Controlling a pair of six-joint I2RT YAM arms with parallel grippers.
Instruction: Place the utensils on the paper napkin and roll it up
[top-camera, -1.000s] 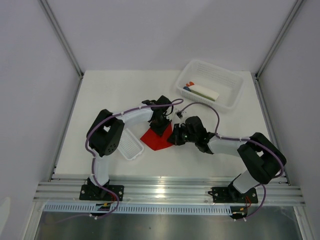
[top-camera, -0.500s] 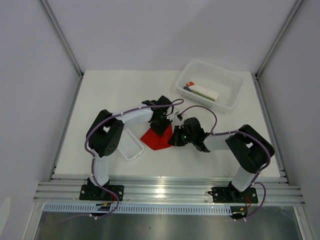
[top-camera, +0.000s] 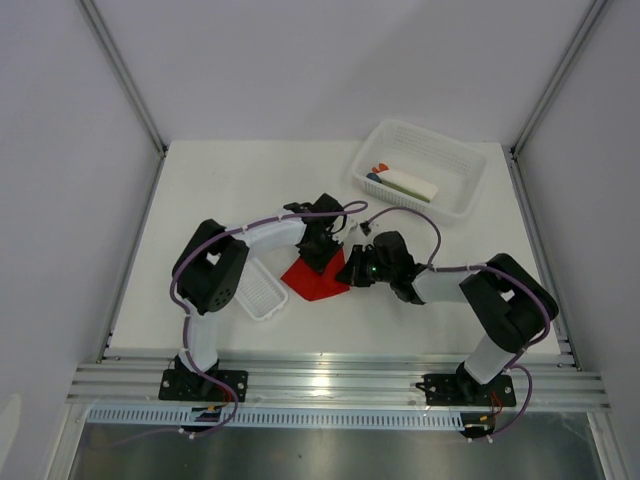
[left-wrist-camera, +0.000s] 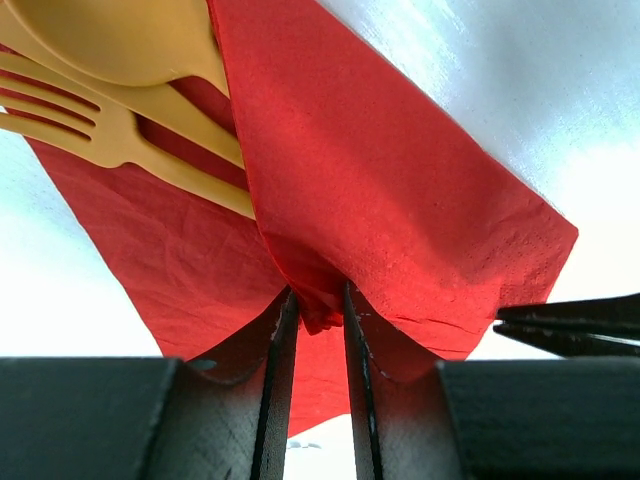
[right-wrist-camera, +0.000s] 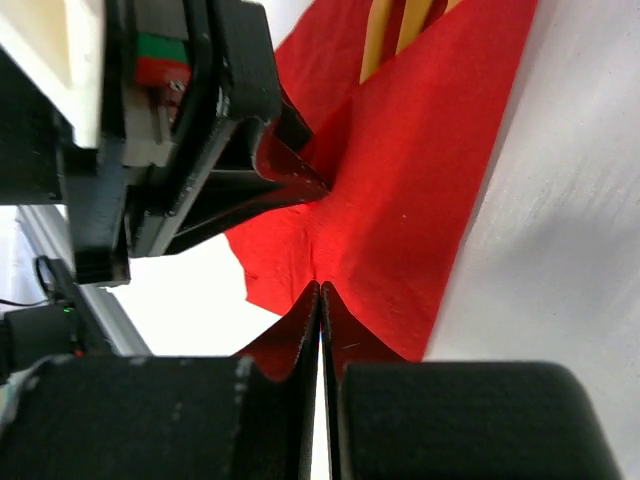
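Observation:
The red paper napkin (top-camera: 312, 280) lies at mid-table, partly folded over. In the left wrist view, an orange fork (left-wrist-camera: 90, 125) and an orange spoon (left-wrist-camera: 120, 35) lie on the napkin (left-wrist-camera: 400, 180), under its folded flap. My left gripper (left-wrist-camera: 318, 297) is part open around a bunched fold of the napkin. My right gripper (right-wrist-camera: 320, 287) is shut and empty at the napkin's (right-wrist-camera: 420, 170) right edge. The orange handles (right-wrist-camera: 385, 30) show at the top of the right wrist view. From above, the left gripper (top-camera: 322, 252) and right gripper (top-camera: 350, 272) meet over the napkin's right side.
A narrow white tray (top-camera: 260, 288) lies just left of the napkin, by the left arm. A white mesh basket (top-camera: 455, 195) with white, blue and red items stands at the back right. The left gripper's body (right-wrist-camera: 190, 140) sits close to the left of the right gripper.
The right arm's elbow has drawn in to the left and its gripper has edged slightly toward the napkin. The left gripper and the napkin have hardly moved.

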